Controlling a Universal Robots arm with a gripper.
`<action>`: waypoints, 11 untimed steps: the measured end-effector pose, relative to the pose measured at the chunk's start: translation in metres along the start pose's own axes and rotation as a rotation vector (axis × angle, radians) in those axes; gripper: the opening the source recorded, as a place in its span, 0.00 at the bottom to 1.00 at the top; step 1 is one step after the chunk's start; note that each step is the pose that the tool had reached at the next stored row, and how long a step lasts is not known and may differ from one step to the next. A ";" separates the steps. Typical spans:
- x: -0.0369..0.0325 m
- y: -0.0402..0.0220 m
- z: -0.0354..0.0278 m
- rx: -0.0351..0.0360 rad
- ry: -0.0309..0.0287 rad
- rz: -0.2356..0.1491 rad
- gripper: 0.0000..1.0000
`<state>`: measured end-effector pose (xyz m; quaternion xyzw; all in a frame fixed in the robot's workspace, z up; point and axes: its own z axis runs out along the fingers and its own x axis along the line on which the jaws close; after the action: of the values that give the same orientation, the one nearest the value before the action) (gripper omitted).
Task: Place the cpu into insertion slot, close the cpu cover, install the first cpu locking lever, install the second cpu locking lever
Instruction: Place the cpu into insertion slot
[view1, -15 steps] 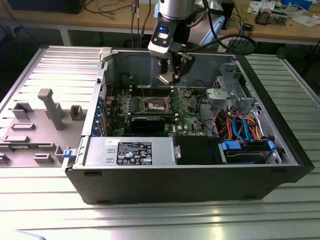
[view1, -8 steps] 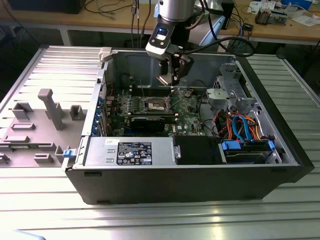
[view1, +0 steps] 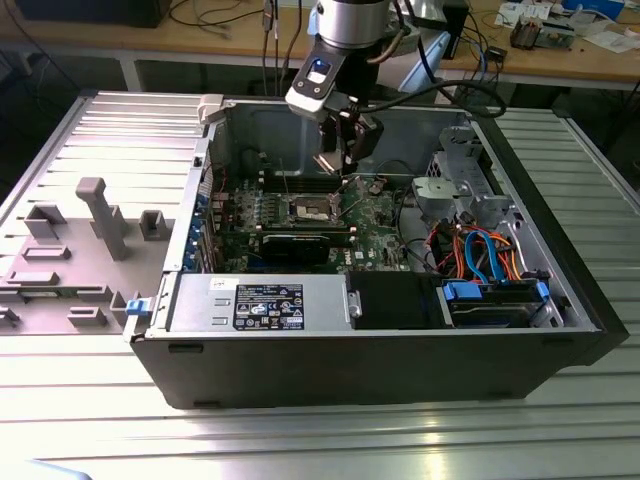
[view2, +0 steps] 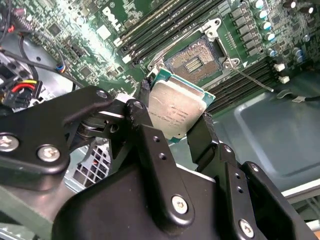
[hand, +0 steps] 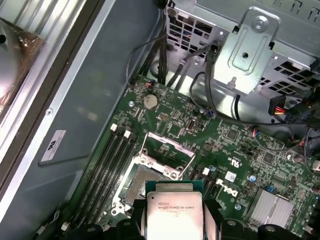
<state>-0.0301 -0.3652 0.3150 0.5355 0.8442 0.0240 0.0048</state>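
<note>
Pincer (view1: 336, 160) state, exterior view: it hangs inside the open computer case (view1: 350, 350), above the insertion slot (view1: 310, 209) and slightly to the exterior view's right of it. A pale flat piece, the cpu (view1: 328, 163), sits at its tip. The case lies on the ribbed metal desk (view1: 300, 440). A black-and-white label (view1: 268, 306) is on the power supply box, on the near side of the slot; its print is too small to make out. A grey plastic fixture (view1: 100, 215) stands well to the exterior view's left of the slot, outside the case.

Second wrist view: two black fingers (view2: 145, 135) of the pincer (view2: 172, 120) are closed against opposite edges of the cpu (view2: 176, 111). The chip is tilted, its silver top facing the camera and carrying faint engraved text. The insertion slot (view2: 192, 62) lies beyond the chip, uncovered, and nothing is seated in it. Long memory slots (view2: 160, 22) run alongside the slot. A white logo (view2: 111, 15) is printed on the green board near them.

First wrist view: the cpu (hand: 174, 212) is gripped in the pincer (hand: 174, 222), clear of the insertion slot (hand: 142, 185). The cpu cover (hand: 160, 167) stands raised at the slot's far edge. A coin cell (hand: 149, 101) lies beyond the cover. A white sticker (hand: 54, 146) is on the case wall past the memory slots (hand: 107, 165).
</note>
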 end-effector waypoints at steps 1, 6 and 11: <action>0.0000 -0.0001 0.0008 0.0028 0.0008 0.016 0.55; -0.0001 -0.0002 0.0059 0.0105 0.0015 0.094 0.55; -0.0002 -0.0005 0.0111 0.0229 0.0044 0.168 0.55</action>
<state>-0.0301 -0.3652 0.3039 0.6045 0.7964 0.0158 -0.0053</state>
